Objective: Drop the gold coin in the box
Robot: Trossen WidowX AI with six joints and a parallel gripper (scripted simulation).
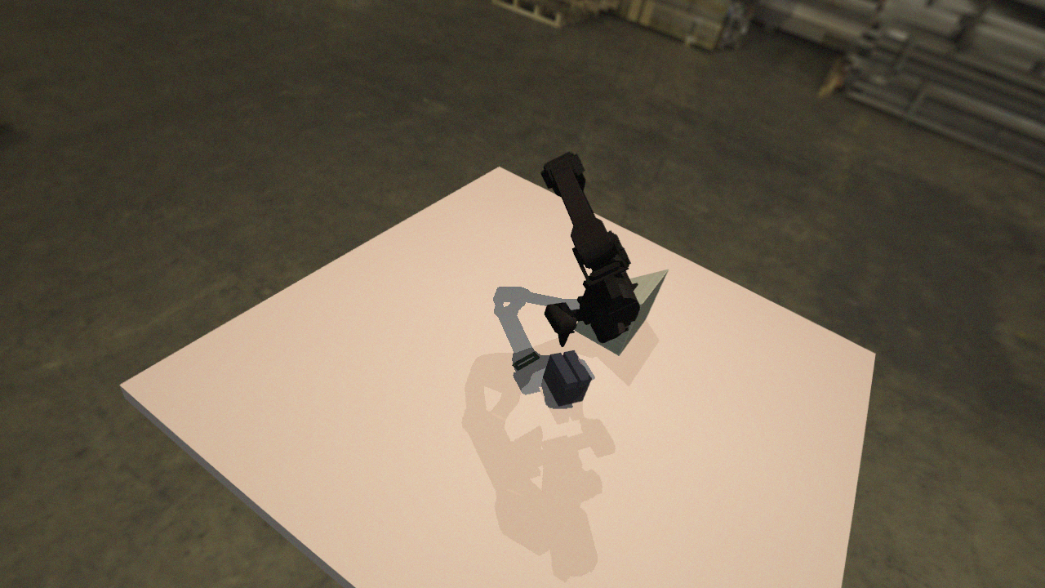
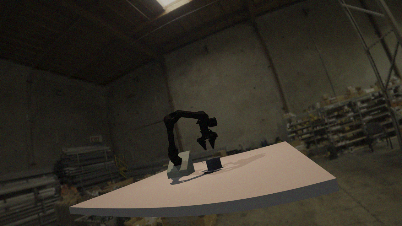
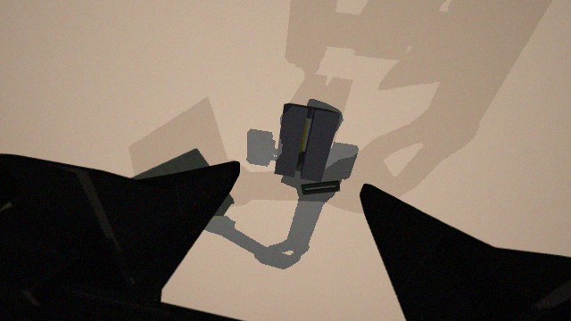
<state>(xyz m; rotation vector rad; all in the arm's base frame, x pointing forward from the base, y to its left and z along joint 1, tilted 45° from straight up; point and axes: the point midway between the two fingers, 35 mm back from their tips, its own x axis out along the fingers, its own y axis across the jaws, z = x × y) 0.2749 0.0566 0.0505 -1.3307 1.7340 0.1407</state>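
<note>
Hanging above the box (image 3: 307, 140), my claw (image 3: 299, 178) is spread wide with nothing between its two dark fingers, which frame the box from either side in the wrist view. The box is grey, sits on the pale table (image 1: 306, 380), and has a narrow slot running along the middle of its lid. A thin gold sliver shows within that slot: the coin (image 3: 304, 131), edge up, lying along the slot line and seemingly already down in it; how deep it sits I cannot tell. Just beside the box, on the side nearer my fingers in the wrist view, lies the small dark-green holder (image 3: 320, 187), flat on the table with its groove showing no coin. From the side view my claw (image 2: 207, 143) is well clear of the box (image 2: 213, 164), pointing downward, fingers splayed. From the top view the box (image 1: 567, 377) stands near my base plate (image 1: 647, 292), with the holder (image 1: 525, 359) close at its left. Shadows of my arm (image 1: 584, 226) fall across the table around and beyond the box.
</note>
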